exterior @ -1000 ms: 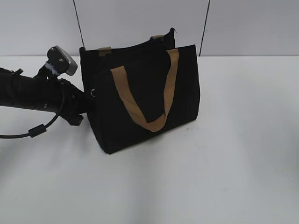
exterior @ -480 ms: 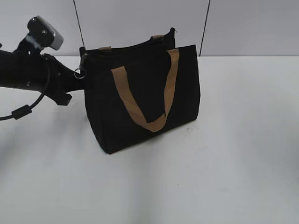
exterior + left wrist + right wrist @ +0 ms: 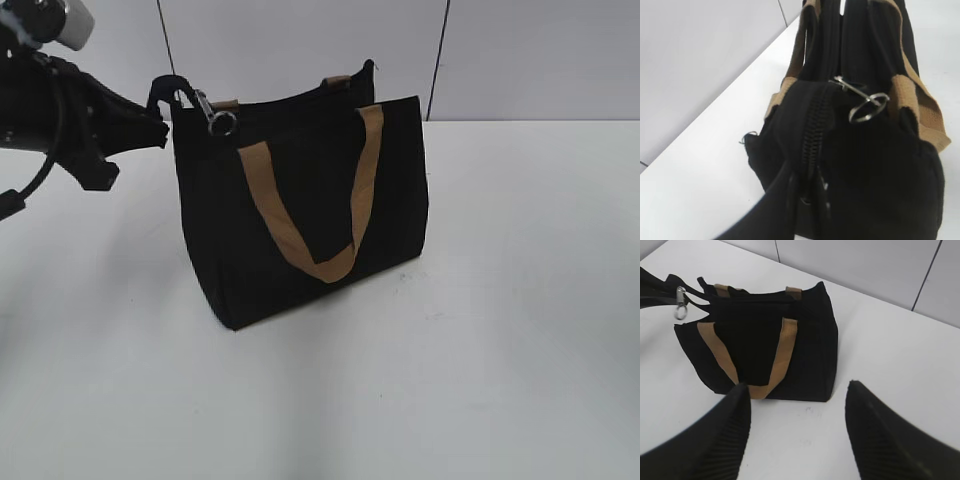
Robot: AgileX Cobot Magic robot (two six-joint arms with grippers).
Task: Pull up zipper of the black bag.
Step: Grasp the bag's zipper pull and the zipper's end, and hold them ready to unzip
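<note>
In the exterior view the black bag [image 3: 300, 200] stands upright on the white bench [image 3: 500, 350], and the left gripper [image 3: 165, 115] meets its upper left corner, where the silver ring pull [image 3: 222, 123] hangs. The left wrist view shows the zipper [image 3: 812, 130] running along the bag's top with the ring just beyond; the fingers [image 3: 790, 200] pinch the bag's end fabric. In the right wrist view the right gripper [image 3: 797, 425] hovers above the bench near the bag, fingers spread wide and empty.

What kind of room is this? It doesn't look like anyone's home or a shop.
Probably a lab or test bench, not a home. A lone black bag sits on a bare white table before plain grey wall panels, and the only other thing near it is a black robot arm with a cable.
</note>
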